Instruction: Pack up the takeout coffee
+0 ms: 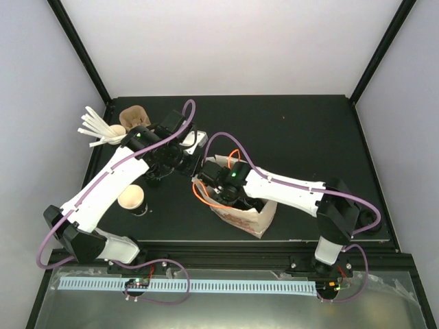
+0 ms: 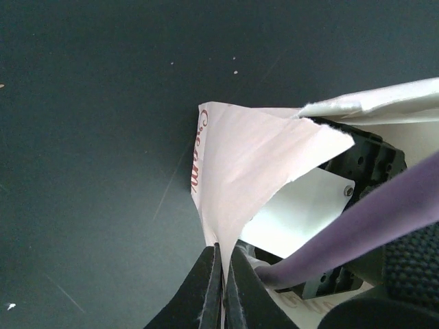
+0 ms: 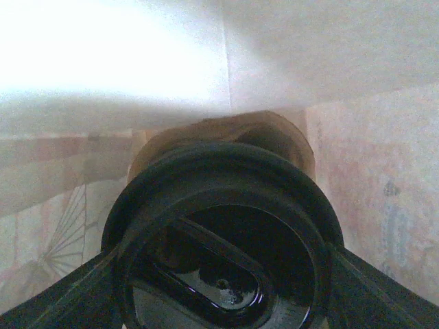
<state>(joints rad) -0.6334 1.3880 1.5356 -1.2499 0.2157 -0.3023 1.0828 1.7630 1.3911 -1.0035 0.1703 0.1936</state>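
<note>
The left gripper (image 2: 222,269) has its fingers (image 2: 199,298) pressed together on the top edge of a white paper bag (image 2: 257,164). The thin sheet runs up between them from the tips. Beyond those fingertips the bag's wall folds outward, with red lettering down its outer face. The mouth gapes just to the right of the fingers. The black table (image 2: 96,137) lies past and to the left of them.

The right gripper (image 3: 223,277) is down inside the bag (image 3: 137,62). Its fingers (image 3: 62,301) stand on either side of a cup (image 3: 226,185) and grip it at the round black lid (image 3: 206,274). The lid fills the space between them. Just past the cup, farther from the fingertips, a brown pulp carrier (image 3: 274,133) shows against the bag's inner wall.

From above, the left gripper (image 1: 195,163) and right gripper (image 1: 214,179) sit close together at the mouth of the bag (image 1: 250,218). A lidless cup (image 1: 131,199), tan inside, stands on the table (image 1: 302,137) well back from the left fingers, beside that arm. White stirrer sticks (image 1: 96,127) fan out to the far left.
</note>
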